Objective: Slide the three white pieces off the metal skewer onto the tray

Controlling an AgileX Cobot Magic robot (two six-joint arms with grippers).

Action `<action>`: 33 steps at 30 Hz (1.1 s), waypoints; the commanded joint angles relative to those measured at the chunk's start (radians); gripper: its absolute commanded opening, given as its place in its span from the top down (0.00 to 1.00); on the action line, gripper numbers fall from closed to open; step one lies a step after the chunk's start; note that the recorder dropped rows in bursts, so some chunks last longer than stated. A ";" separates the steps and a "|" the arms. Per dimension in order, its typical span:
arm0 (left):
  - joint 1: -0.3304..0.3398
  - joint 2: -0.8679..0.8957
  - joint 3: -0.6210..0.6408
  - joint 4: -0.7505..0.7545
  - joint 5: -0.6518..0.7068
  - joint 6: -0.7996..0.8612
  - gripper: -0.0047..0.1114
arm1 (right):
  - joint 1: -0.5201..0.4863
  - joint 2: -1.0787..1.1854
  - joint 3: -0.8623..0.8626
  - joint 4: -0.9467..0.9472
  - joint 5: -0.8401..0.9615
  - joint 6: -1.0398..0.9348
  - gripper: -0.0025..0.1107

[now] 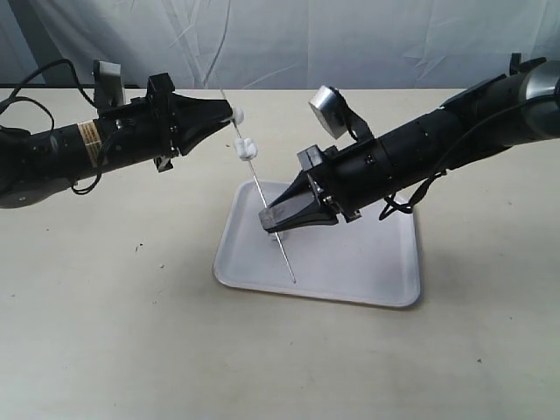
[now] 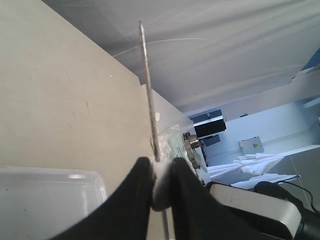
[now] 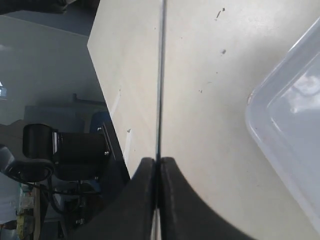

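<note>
Metal skewer (image 1: 258, 184) is standing tilted over the tray (image 1: 385, 293) on the table (image 1: 131, 332). Right gripper (image 1: 269, 223) is clamping its lower part, jaws shut on it. Left gripper (image 1: 229, 114) is pinching the top white piece (image 1: 237, 115) between narrow jaws. Another white piece is sitting on the skewer just below, apart from both grippers.

Bright, even diffuse light, soft faint shadows, mild glare on the tray (image 2: 75, 176).
</note>
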 commanded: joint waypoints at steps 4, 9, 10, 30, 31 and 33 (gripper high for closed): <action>-0.002 -0.008 -0.003 0.008 -0.009 -0.002 0.92 | 0.004 0.000 -0.005 0.000 0.007 -0.011 0.98; -0.002 -0.008 -0.003 -0.075 -0.009 0.016 0.96 | 0.004 0.000 -0.005 -0.020 0.007 0.007 0.98; -0.002 -0.008 -0.003 -0.098 -0.009 0.018 0.96 | 0.004 0.000 -0.005 -0.031 0.007 0.015 0.98; -0.002 -0.008 -0.029 -0.489 0.182 0.269 0.96 | 0.148 0.000 -0.005 -0.161 0.007 0.158 0.98; -0.002 -0.008 -0.031 -0.501 0.191 0.273 0.96 | 0.151 0.000 -0.005 -0.164 0.007 0.161 0.98; -0.002 -0.008 -0.033 -0.529 0.203 0.292 0.96 | 0.161 0.000 -0.005 -0.171 0.007 0.163 0.98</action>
